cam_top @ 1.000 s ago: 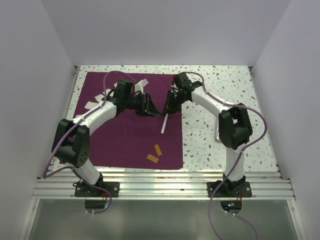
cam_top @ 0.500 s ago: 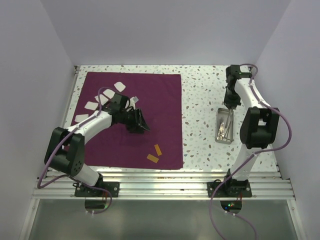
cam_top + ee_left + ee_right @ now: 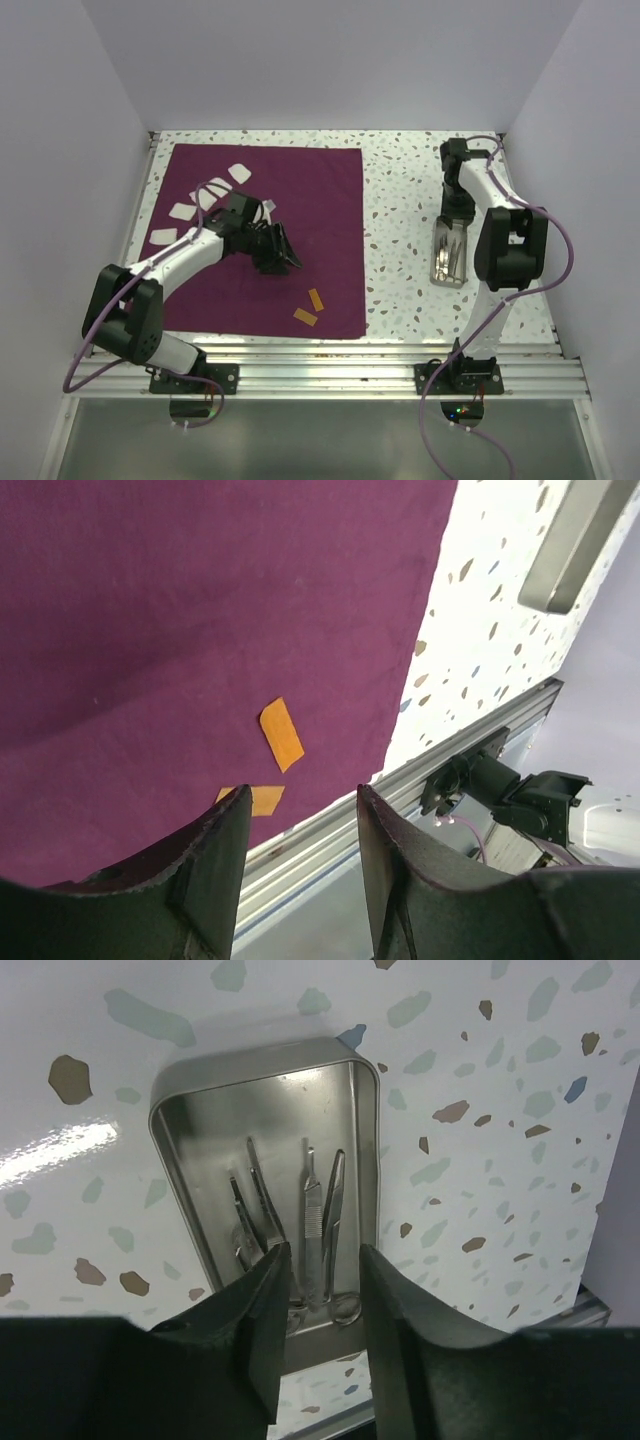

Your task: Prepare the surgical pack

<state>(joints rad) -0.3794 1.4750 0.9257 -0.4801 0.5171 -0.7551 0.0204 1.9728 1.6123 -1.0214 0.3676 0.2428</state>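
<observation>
The surgical pack point(image 3: 320, 200), a deep purple sheet, lies flat on the left half of the table. My left gripper point(image 3: 287, 258) hovers low over its middle, open, with nothing between its fingers point(image 3: 225, 840). In the left wrist view the sheet point(image 3: 200, 600) fills the left part of the frame, with two orange strips point(image 3: 282, 734) beyond the fingertips. My right gripper point(image 3: 452, 212) hangs over the far end of a metal tray point(image 3: 436, 262) on the right. In the right wrist view it point(image 3: 322, 1253) stands open and empty above the tray point(image 3: 200, 1090), which holds several steel instruments point(image 3: 312, 1210).
Several white pads point(image 3: 183, 211) lie on the sheet's far left part. Two orange strips point(image 3: 315, 298) sit near its front right corner. An aluminium rail point(image 3: 320, 360) runs along the near edge. White walls close in on the left, back and right.
My right arm has swung from the sheet's right part over to the tray and its jaws have opened. The pale long item seen by the sheet a second ago is gone from there. The left gripper shifted slightly nearer.
</observation>
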